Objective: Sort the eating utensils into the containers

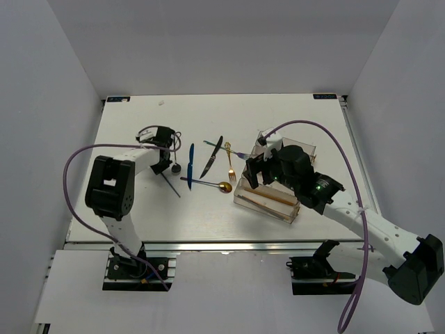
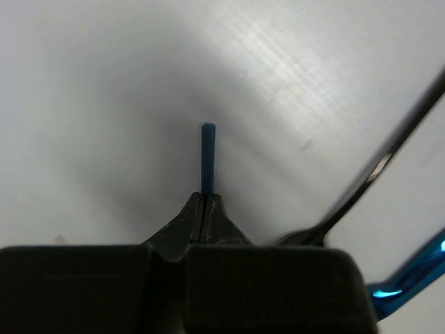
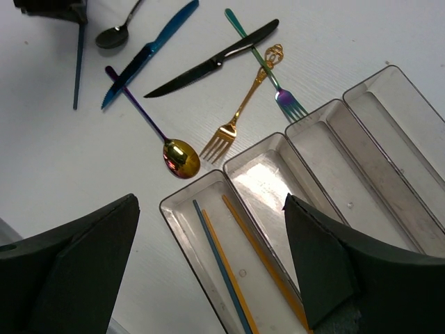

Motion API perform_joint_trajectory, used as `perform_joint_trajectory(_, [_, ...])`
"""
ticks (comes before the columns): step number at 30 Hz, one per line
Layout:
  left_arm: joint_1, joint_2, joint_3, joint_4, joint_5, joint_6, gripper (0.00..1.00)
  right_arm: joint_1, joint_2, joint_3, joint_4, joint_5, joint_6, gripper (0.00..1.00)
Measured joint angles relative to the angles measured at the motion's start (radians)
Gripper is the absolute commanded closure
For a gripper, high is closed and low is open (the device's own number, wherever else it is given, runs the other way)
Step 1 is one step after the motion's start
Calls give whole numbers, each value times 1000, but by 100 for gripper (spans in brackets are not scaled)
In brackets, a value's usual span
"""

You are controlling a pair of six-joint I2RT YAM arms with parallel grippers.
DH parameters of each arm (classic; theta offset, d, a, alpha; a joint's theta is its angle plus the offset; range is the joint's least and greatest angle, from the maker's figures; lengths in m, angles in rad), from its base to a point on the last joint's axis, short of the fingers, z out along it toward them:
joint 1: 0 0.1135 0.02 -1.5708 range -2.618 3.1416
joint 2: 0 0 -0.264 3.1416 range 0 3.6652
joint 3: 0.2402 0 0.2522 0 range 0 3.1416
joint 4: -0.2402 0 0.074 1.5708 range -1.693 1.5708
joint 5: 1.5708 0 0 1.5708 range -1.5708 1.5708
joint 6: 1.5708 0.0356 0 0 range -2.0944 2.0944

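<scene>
My left gripper (image 1: 164, 164) is shut on a dark blue chopstick (image 2: 207, 154) at the table's left. That chopstick slants down to the table (image 1: 172, 186). Beside it lie the black spoon (image 1: 176, 168), blue knife (image 1: 190, 167), black knife (image 1: 212, 156), gold fork (image 1: 230, 161), iridescent fork (image 3: 268, 66) and the purple-handled gold spoon (image 1: 224, 186). My right gripper (image 3: 208, 209) is open and empty above the clear tray (image 1: 306, 149). The tray's leftmost compartment holds two wooden chopsticks (image 3: 261, 257) and one dark blue chopstick (image 3: 217, 259).
The tray's other compartments (image 3: 361, 153) hold nothing. In the left wrist view the black spoon (image 2: 379, 170) and the blue knife (image 2: 410, 278) lie just right of my fingers. White walls enclose the table on three sides.
</scene>
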Motion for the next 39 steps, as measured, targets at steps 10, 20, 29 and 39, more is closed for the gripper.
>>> perform_joint_trajectory(10, [-4,-498,-322,45,146,55,100,-1,17,-29,182,-229,160,11])
perform_joint_trajectory(20, [-92,-780,-541,517,686,25,100,28,341,-26,475,-427,476,15])
perform_joint_trajectory(29, [-93,-849,-615,770,860,-45,100,61,478,30,568,-454,606,24])
perform_joint_trajectory(39, [-93,-846,-634,849,894,-76,54,67,556,98,667,-518,650,100])
